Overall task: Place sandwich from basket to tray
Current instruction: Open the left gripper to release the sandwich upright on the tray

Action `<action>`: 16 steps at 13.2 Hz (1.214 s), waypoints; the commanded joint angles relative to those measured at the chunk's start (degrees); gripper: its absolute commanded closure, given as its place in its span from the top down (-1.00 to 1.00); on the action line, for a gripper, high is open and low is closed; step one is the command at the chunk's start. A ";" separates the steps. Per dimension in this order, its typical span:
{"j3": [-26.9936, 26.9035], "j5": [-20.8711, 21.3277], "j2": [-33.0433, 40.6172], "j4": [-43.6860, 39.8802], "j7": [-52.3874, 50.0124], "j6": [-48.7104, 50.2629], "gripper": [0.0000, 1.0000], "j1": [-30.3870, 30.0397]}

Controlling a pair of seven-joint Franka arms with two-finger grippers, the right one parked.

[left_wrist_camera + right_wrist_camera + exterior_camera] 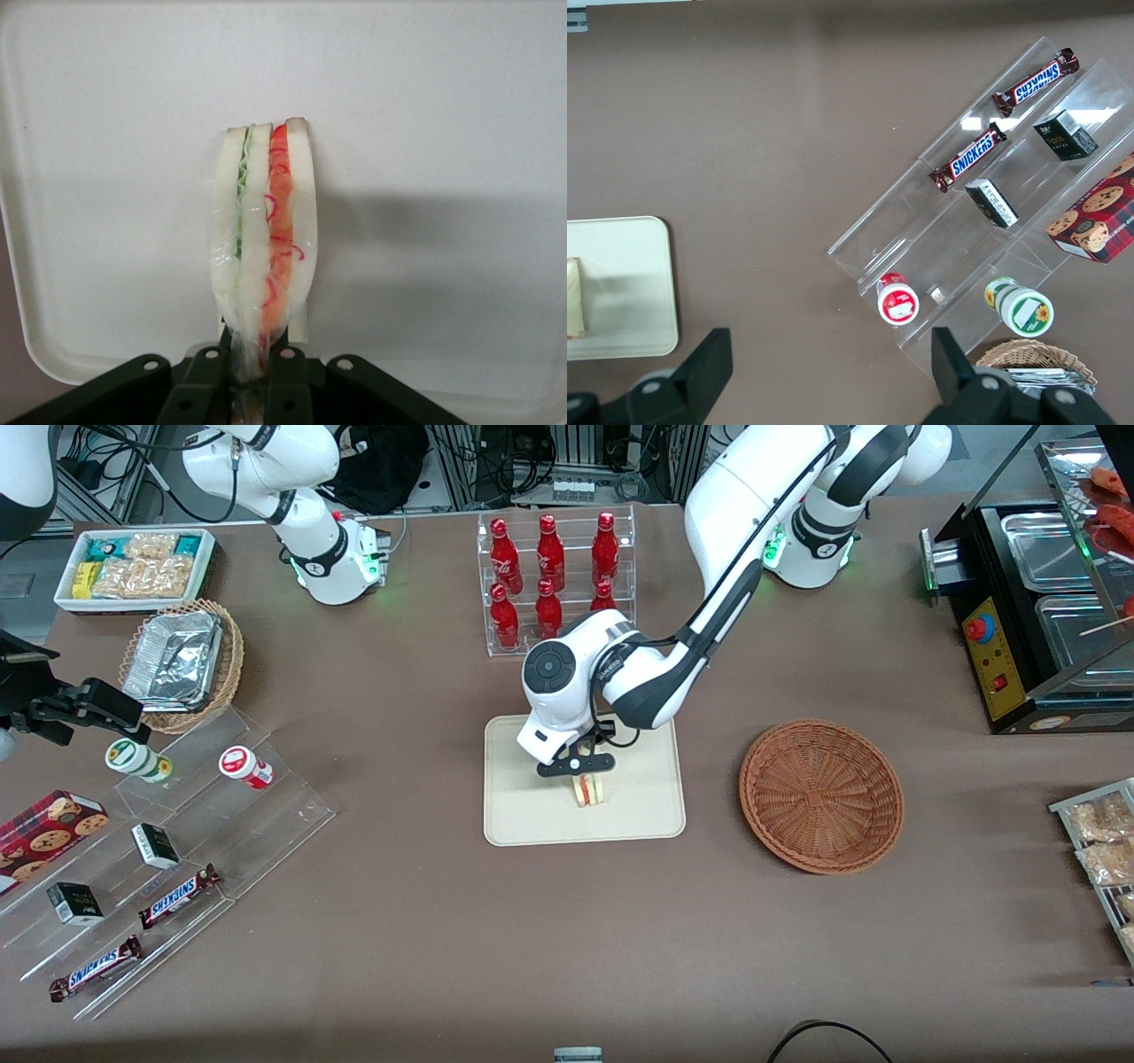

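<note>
Front view: pincer [580,766] grips sandwich [591,789] over tray [532,815], basket [821,794] beside.

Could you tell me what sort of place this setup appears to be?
Probably a lab mock-up of a snack shop: red bottles in a rack, Snickers bars on clear display steps. The end effector holds the sandwich over the tray.

Even, bright overhead light gives soft shadows under the gripper [586,772] and beside the sandwich [263,239] on the tray [425,115], glare on the foil containers [174,660], and slight wrist-view softness.
</note>
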State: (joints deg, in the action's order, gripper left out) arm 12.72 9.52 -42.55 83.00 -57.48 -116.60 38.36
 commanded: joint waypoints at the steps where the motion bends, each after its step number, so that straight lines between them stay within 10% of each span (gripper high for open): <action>1: -0.68 0.67 -0.69 -1.70 -0.27 0.06 -0.53 1.02; 3: -0.68 0.76 -0.87 -1.62 -0.09 0.06 0.96 1.02; 16: -1.55 0.06 20.11 -0.30 -7.65 16.81 1.00 -9.42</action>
State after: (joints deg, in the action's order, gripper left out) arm 10.86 9.58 -28.52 80.51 -64.25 -103.71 32.56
